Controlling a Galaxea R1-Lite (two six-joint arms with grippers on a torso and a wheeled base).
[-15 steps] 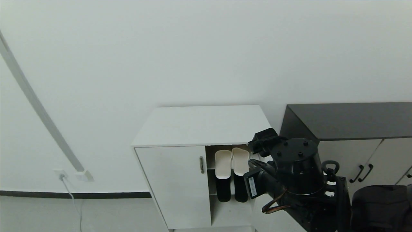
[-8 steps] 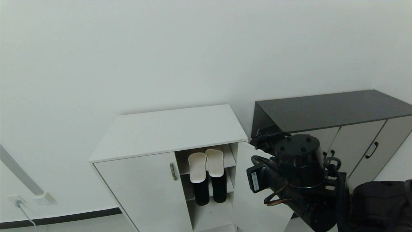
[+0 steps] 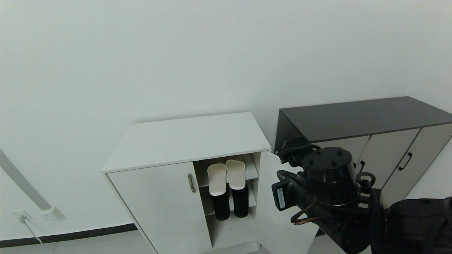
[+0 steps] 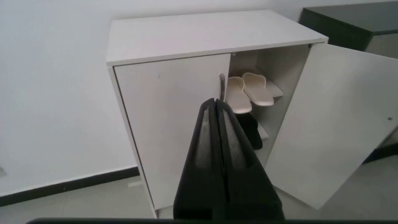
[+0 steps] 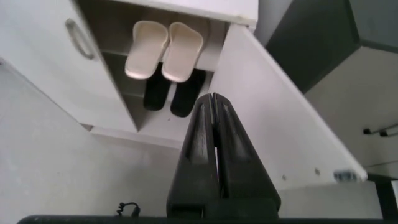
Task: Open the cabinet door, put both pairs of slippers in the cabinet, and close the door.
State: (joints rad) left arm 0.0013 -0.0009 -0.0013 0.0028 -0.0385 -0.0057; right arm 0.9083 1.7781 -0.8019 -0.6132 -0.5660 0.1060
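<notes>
The white cabinet (image 3: 183, 141) has its right door (image 3: 279, 218) swung open and its left door (image 3: 162, 208) closed. A white pair of slippers (image 3: 226, 176) lies on the upper shelf, and a black pair (image 3: 231, 206) on the shelf below. My right arm (image 3: 317, 183) hangs beside the open door's outer edge. The right gripper (image 5: 213, 98) is shut and empty, facing the open compartment with the white slippers (image 5: 165, 50) and the open door (image 5: 273, 124). Farther back, my left gripper (image 4: 216, 106) is shut and empty, in front of the closed left door (image 4: 168, 118).
A dark-topped cabinet (image 3: 360, 116) with closed doors stands right next to the white one. A wall socket with a cable (image 3: 23, 217) and a slanted grey conduit (image 3: 21, 183) sit at the lower left. Bare floor lies in front of the cabinet (image 4: 74, 205).
The head camera has swung to the right, so the whole scene sits further left than at first. Slippers, door and right arm show no move of their own.
</notes>
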